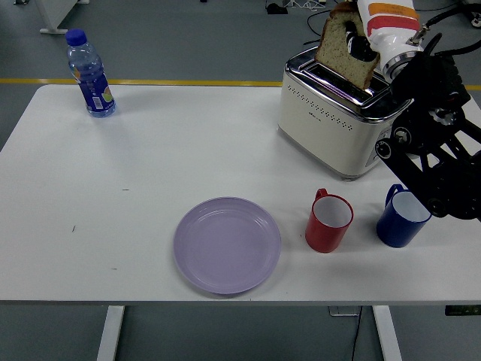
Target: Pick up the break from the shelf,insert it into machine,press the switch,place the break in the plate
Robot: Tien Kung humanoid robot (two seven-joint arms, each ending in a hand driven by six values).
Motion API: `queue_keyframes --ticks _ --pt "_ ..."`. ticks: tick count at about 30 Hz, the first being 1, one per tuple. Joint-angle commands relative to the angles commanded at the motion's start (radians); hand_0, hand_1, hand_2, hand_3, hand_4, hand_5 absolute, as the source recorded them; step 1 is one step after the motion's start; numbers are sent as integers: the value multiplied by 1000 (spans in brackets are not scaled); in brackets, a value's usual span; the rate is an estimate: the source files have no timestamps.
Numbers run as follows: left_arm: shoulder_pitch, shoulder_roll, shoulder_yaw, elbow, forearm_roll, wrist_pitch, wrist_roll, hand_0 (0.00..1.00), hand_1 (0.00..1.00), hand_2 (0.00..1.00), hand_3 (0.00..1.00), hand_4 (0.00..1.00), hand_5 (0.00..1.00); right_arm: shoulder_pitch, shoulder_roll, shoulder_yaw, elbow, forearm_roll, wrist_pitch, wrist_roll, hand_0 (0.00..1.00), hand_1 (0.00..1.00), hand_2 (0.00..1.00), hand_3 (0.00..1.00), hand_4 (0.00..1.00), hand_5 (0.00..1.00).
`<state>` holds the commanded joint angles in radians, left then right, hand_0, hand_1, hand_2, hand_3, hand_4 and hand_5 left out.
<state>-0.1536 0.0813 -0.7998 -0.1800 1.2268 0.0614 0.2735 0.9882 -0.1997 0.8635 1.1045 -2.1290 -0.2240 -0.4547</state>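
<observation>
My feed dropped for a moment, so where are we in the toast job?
Pickup is done: the right hand holds the bread slice. In hand now: the slice hangs just over the toaster, at its slots, not yet dropped in. Left: seat it, press the lever, then move it to the purple plate, which holds nothing.
</observation>
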Motion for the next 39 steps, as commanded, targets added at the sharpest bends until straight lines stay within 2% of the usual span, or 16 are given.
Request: queue_keyframes --ticks 39 --pt "-4 -5 3 0 0 -1 -1 655 595 593 598 332 933 34 52 -20 -185 -15 -17 34 206 326 392 512 449 2"
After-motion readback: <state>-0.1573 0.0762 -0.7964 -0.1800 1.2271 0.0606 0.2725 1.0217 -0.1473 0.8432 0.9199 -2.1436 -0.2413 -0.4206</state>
